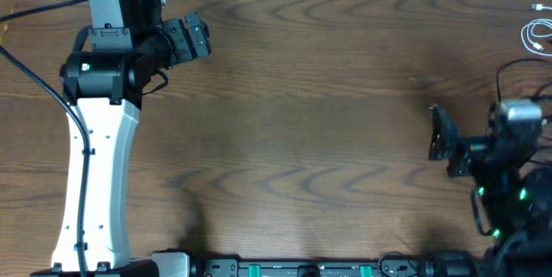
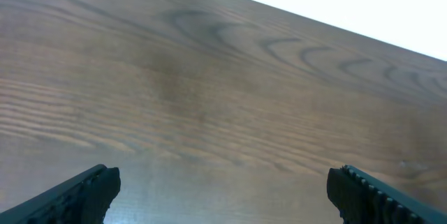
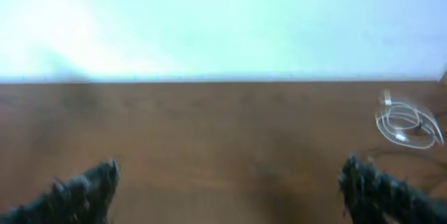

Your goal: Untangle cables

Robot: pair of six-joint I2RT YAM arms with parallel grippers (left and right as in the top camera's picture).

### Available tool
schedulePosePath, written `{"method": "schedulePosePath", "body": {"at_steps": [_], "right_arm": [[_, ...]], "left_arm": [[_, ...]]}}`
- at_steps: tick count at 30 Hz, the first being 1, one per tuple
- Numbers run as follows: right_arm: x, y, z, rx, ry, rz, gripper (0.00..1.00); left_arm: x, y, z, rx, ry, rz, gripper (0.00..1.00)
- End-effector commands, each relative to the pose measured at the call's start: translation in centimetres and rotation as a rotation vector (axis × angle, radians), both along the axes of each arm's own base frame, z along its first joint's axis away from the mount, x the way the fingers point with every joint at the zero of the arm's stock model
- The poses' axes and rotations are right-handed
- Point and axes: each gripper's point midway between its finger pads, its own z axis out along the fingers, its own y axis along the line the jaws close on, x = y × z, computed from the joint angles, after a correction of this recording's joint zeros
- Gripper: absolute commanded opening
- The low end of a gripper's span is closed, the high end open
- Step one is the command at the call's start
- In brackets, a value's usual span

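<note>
**Overhead:** a wide stretch of brown wood-grain tabletop (image 1: 302,122) separates the arms. The thin white coiled cable (image 1: 538,34) lies in the far right corner, near the edge. The left claw (image 1: 195,39) points right and the right claw (image 1: 444,139) points to the far edge.

**Left wrist:** the black fingers (image 2: 98,185) are spread wide and grip nothing, high over bare wood.

**Right wrist (blurred):** the fingers (image 3: 87,185) are equally wide and empty. The white cable lies ahead to the right, well apart from them.

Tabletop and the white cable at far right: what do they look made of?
Tabletop: brown wood or wood-grain laminate, satin; arched grain lines show, solid or veneer unclear. White cable: probably plastic-jacketed cord, smooth; it lies in loose loops, so flexible.
</note>
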Motion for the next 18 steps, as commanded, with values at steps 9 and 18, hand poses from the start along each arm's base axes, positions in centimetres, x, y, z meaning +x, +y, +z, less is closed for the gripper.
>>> {"method": "schedulePosePath", "body": {"at_steps": [9, 18], "right_arm": [[-0.3, -0.1, -8.6, -0.001, -0.197, 0.004, 0.99], [0.1, 0.0, -14.0, 0.007, -0.192, 0.01, 0.99]], "left_arm": [[0.1, 0.3, 0.0, 0.016, -0.003, 0.001, 1.0], [0.1, 0.3, 0.0, 0.016, -0.003, 0.001, 1.0]]}}
